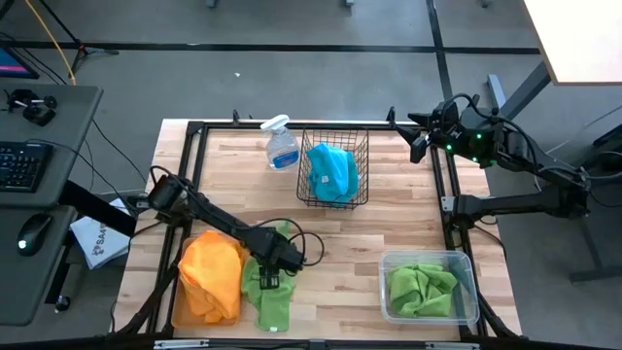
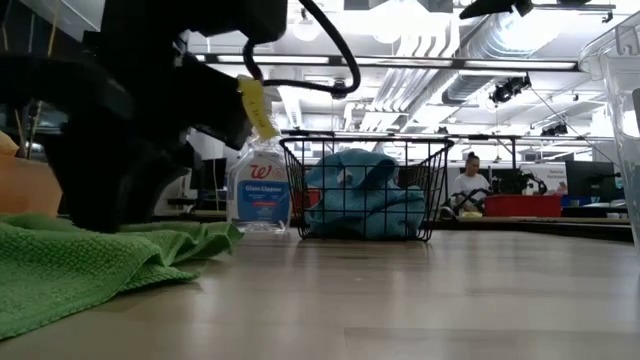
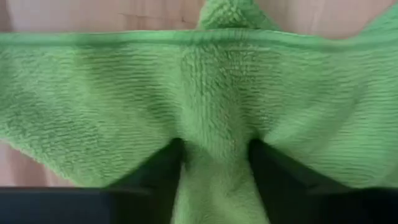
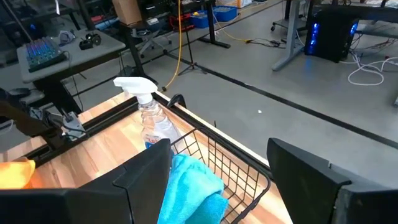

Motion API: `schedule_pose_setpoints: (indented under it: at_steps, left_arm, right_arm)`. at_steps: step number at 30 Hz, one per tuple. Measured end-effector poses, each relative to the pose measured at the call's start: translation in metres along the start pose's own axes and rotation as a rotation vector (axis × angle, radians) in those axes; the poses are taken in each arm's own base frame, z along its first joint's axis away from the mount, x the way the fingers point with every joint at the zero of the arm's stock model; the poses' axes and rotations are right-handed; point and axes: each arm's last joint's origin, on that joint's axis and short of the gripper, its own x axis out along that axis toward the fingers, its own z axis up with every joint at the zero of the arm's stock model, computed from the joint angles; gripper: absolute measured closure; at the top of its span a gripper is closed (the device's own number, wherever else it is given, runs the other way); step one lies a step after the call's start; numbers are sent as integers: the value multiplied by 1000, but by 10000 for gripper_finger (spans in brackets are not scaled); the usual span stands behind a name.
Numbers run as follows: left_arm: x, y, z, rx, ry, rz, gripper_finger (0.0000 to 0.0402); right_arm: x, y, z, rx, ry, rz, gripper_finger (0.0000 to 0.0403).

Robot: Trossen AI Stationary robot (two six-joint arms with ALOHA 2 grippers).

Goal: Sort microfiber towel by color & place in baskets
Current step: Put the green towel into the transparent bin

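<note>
Here the left tool has its fingers closing on a ridge of the soft lime green microfiber towel lying on the wooden tabletop beside the orange pile, its long axis running toward the front edge, well left of the clear plastic tub, while the right tool hangs open to the right of the black wire basket.

The left arm reaches from the table's left edge toward the near middle, its left gripper pressed down low at the tabletop with its fingers closing on a fold of the green towel. The right arm is folded back at the far right corner, its right gripper raised above the table edge with its fingers spread wide apart and nothing between them.
</note>
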Motion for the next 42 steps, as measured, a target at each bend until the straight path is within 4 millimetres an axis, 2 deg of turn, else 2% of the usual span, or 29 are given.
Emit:
schedule_pose_setpoints:
  at_steps: [3,4,5,8,13,17,19,23,27,30,35,42]
  left_arm:
    - [-6,6,3,-24,-14,-41,346]
    - [-9,9,5,-35,-28,-50,373]
    - [-13,13,6,-44,-39,-52,382]
    - [-37,33,9,-74,-107,-50,394]
    - [-118,66,5,-78,-373,-123,398]
    - [-174,90,-1,-122,-558,-102,400]
    - [-194,101,-3,-137,-594,-84,400]
    - [-222,114,-1,-159,-661,-66,401]
    - [-234,122,-1,-156,-708,-45,401]
    - [-236,123,0,-159,-712,-41,401]
    - [-235,120,1,-140,-714,-41,401]
    - [-234,119,10,-117,-756,-33,401]
  right_arm:
    - [0,0,0,22,5,13,139]
    - [0,1,0,30,10,28,139]
    - [0,2,-1,39,16,44,139]
    - [4,5,-2,35,54,115,139]
    - [20,17,-7,30,161,302,139]
    - [42,37,-11,22,237,495,139]
    - [54,50,-13,7,240,577,139]
    - [78,84,-21,-86,211,695,139]
    - [98,111,-32,-202,194,747,139]
    - [110,123,-35,-287,177,695,139]
    - [125,135,-33,-387,140,606,139]
    - [141,147,-41,-397,191,690,139]
